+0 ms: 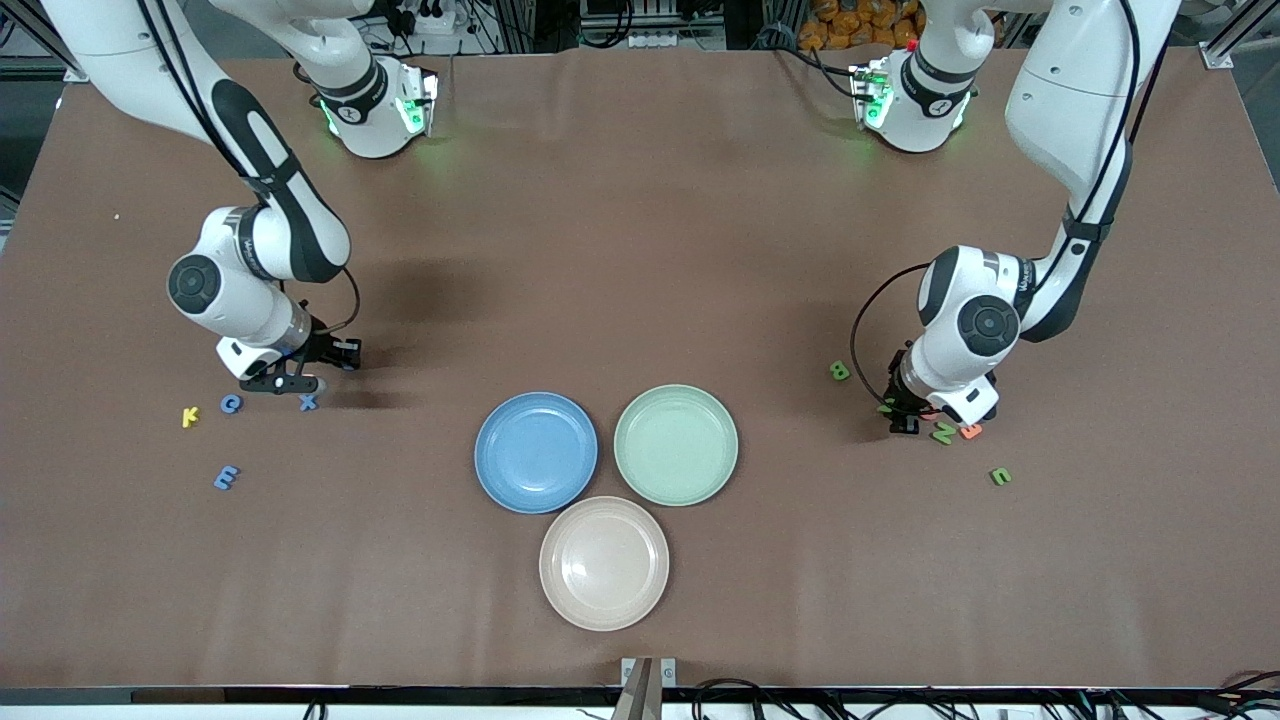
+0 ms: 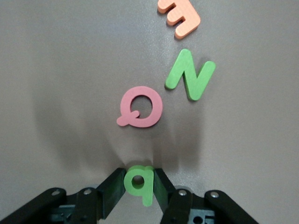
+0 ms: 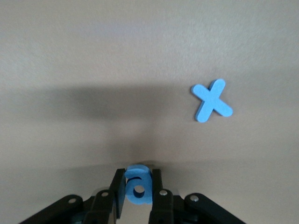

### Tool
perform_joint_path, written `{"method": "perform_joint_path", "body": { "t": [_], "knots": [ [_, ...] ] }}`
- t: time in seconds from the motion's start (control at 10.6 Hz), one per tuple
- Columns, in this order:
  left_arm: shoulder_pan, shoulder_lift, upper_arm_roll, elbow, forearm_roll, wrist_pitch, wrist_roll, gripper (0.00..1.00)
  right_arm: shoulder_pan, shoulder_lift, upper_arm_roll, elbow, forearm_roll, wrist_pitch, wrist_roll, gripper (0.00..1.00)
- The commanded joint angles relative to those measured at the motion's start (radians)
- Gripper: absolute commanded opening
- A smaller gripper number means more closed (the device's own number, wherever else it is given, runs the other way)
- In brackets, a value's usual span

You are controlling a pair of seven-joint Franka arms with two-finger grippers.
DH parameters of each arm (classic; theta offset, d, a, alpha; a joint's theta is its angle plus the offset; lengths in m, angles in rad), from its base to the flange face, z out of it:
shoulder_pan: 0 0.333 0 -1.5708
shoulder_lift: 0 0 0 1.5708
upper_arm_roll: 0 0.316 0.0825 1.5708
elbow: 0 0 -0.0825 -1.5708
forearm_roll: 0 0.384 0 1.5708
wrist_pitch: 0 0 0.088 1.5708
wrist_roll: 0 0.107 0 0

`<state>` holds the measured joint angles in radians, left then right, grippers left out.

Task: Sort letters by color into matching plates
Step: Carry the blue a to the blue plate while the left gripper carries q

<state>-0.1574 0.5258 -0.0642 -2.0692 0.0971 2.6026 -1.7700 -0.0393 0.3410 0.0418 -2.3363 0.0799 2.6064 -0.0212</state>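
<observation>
**The right gripper holds a letter**

Three plates sit mid-surface: one blue plate [image 1: 536, 452], one green plate [image 1: 676, 444], one beige plate [image 1: 604, 563]. The left gripper [image 2: 138, 186] is closing on a green letter [image 2: 139, 183] near three loose green ones. The right gripper [image 3: 138, 192] pinches a blue letter [image 3: 138, 187] near three loose blue ones.

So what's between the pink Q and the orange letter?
The green N lies between the pink Q and the orange letter, touching neither. The left wrist view shows this best; in the front view the left arm hides the Q.

Left tool [image 2: 138, 186] closing, right tool [image 3: 138, 190] clamped, both low
</observation>
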Motion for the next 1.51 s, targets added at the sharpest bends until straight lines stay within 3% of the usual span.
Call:
{"method": "perform_joint_path", "body": {
  "t": [0.0, 0.28, 0.47, 0.85, 1.13, 1.41],
  "knots": [
    [-0.004, 0.020, 0.006, 0.001, 0.058, 0.022, -0.036, 0.00, -0.027, -0.027, 0.023, 0.104, 0.011, -0.156, 0.006, 0.08],
    [0.007, 0.013, 0.001, 0.101, 0.058, 0.019, -0.049, 0.00, -0.024, -0.028, 0.026, 0.201, 0.011, -0.284, 0.024, 0.08],
    [-0.002, 0.020, 0.003, 0.176, 0.062, -0.027, -0.040, 0.00, -0.022, -0.025, 0.052, 0.244, 0.012, -0.289, 0.094, 0.08],
    [-0.040, 0.020, -0.003, 0.202, 0.067, -0.029, 0.032, 0.00, -0.014, -0.016, 0.105, 0.327, 0.033, -0.289, 0.251, 0.08],
    [-0.128, 0.022, -0.005, 0.265, 0.073, -0.027, 0.069, 0.00, 0.004, -0.004, 0.130, 0.368, 0.072, -0.287, 0.326, 0.08],
    [-0.226, 0.155, -0.008, 0.435, 0.059, -0.021, 0.063, 0.00, 0.065, 0.059, 0.153, 0.472, 0.080, -0.286, 0.498, 0.08]
  ]
}}
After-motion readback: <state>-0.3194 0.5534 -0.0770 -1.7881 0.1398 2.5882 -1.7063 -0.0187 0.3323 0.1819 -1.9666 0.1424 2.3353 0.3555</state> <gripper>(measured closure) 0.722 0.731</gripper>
